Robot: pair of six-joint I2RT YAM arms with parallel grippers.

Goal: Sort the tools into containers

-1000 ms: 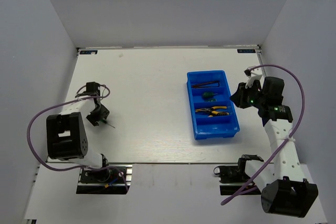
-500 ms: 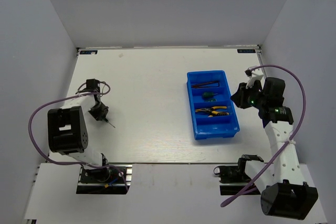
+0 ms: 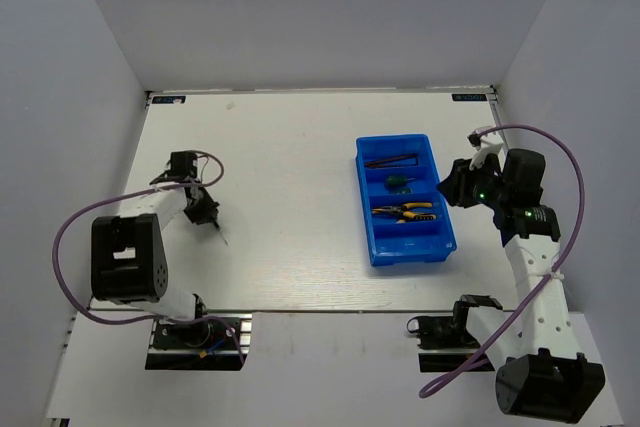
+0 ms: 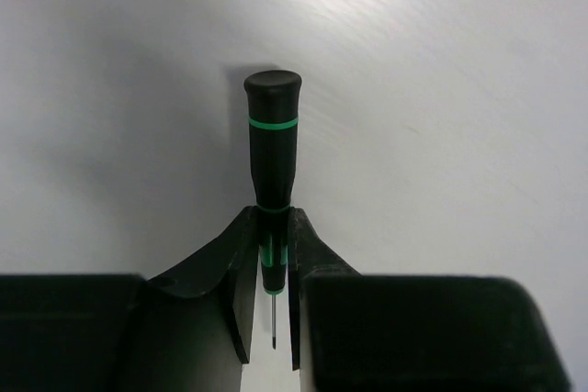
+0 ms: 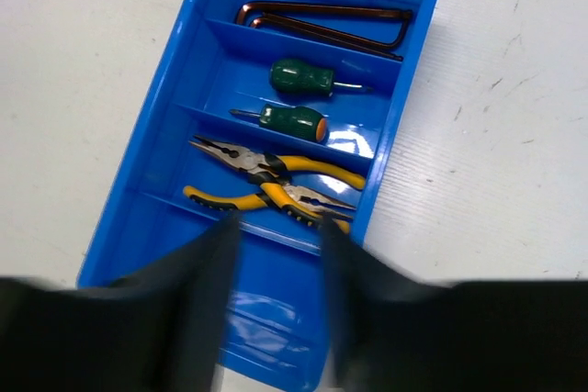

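Note:
My left gripper (image 3: 201, 209) (image 4: 272, 219) is shut on a thin dark screwdriver with green bands (image 4: 272, 140). Its handle sticks out past the fingertips, and its thin shaft (image 3: 219, 232) points toward the near right over the white table. The bright blue tray (image 3: 363, 197) (image 5: 395, 140) sits right of centre. It holds dark hex keys (image 3: 392, 159) (image 5: 322, 23) in the far compartment, then two stubby green-handled screwdrivers (image 3: 399, 183) (image 5: 299, 77), then yellow-and-black pliers (image 3: 403, 212) (image 5: 276, 181). My right gripper (image 3: 455, 187) (image 5: 278, 224) is open, hovering by the tray's right side.
White walls enclose the table on three sides. Purple cables loop from both arms. The arm bases (image 3: 195, 332) stand at the near edge.
My left gripper has moved a little to the right and away from me, carrying the thin screwdriver. The right arm has barely moved.

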